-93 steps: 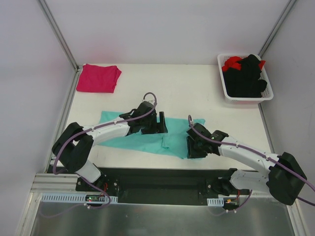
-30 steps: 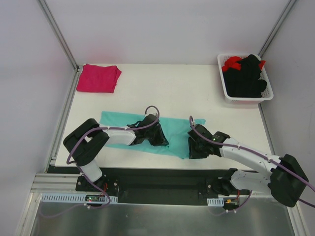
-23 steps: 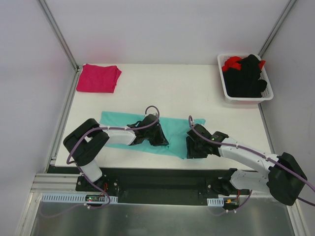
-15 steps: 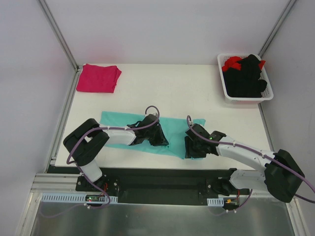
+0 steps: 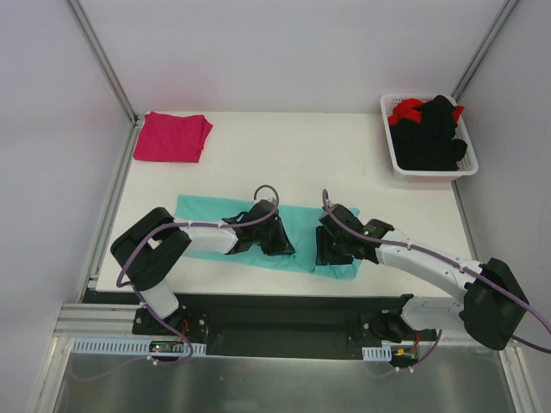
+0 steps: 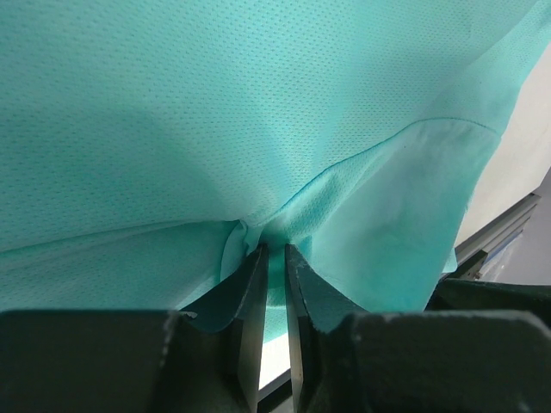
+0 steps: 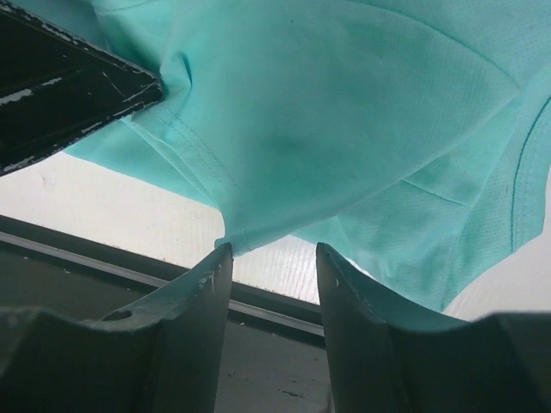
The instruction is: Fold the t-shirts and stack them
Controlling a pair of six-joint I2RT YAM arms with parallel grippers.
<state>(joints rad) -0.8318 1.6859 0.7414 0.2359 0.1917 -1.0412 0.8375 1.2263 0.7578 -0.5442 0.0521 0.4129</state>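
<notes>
**Step in hand.** The plain teal mesh-cloth short-sleeved t-shirt (image 5: 202, 211) is lying spread across the near middle of the white table (image 5: 301, 155), and a fold appears to be in preparation.

The left gripper (image 6: 275, 258) is clenching a small pinch of the teal cloth near the shirt's middle, its jaws almost together on the fabric. The right gripper (image 7: 274, 254) is sitting released at the shirt's near right part. Its jaws are standing apart, with a hemmed corner of cloth just at their tips and not clamped.

**Recommendation.**
- The right jaws should be advancing further over that hem before closing, so that they are taking a full bite rather than the bare edge.
- Both arms should then be lifting together and level, keeping the cloth taut between them.
- They should be laying the near edge squarely over the far one.
- A shallow bite risks slipping, and uneven lifting risks a skewed crease.

**Count.**
- Teal t-shirts: one.
- Magenta-pink cloth t-shirts (image 5: 175, 137): one, lying folded at the far left corner.
- White perforated plastic baskets (image 5: 430, 173): one, at the far right.
- Black garments (image 5: 426, 142) in the basket: number not determinable.
- Red garment (image 5: 405, 110): two red patches are showing, and whether they belong to one piece or two cannot be told.
</notes>
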